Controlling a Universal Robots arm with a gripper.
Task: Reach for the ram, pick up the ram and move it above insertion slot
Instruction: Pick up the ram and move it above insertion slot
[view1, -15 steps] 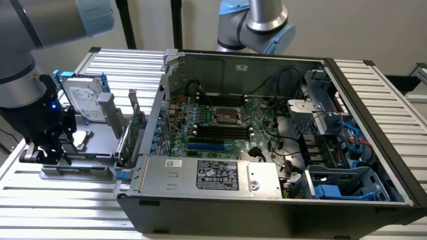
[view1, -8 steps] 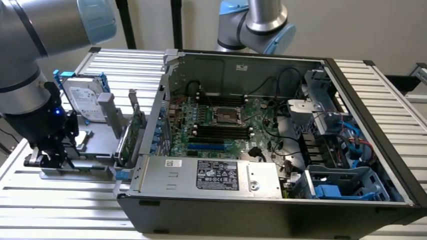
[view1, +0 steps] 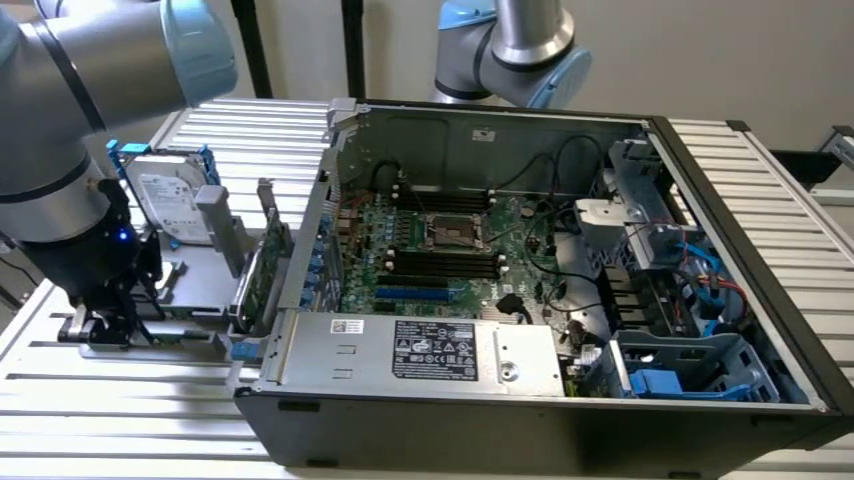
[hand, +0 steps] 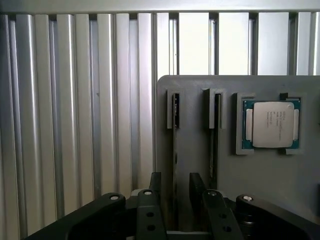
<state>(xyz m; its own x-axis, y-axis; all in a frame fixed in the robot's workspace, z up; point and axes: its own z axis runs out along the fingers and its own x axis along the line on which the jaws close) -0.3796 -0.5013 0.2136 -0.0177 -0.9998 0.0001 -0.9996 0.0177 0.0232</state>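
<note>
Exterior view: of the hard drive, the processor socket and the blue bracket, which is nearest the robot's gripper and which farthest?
Measured from the gripper, low at the exterior view's left:
1. hard drive: standing close by, outside the case, on the same side.
2. processor socket: mid-board, inside the case.
3. blue bracket: in the case's corner at the exterior view's right.

Light, from my station: bright, even; glare washes aluminium slats; computer case front shadowed.
</note>
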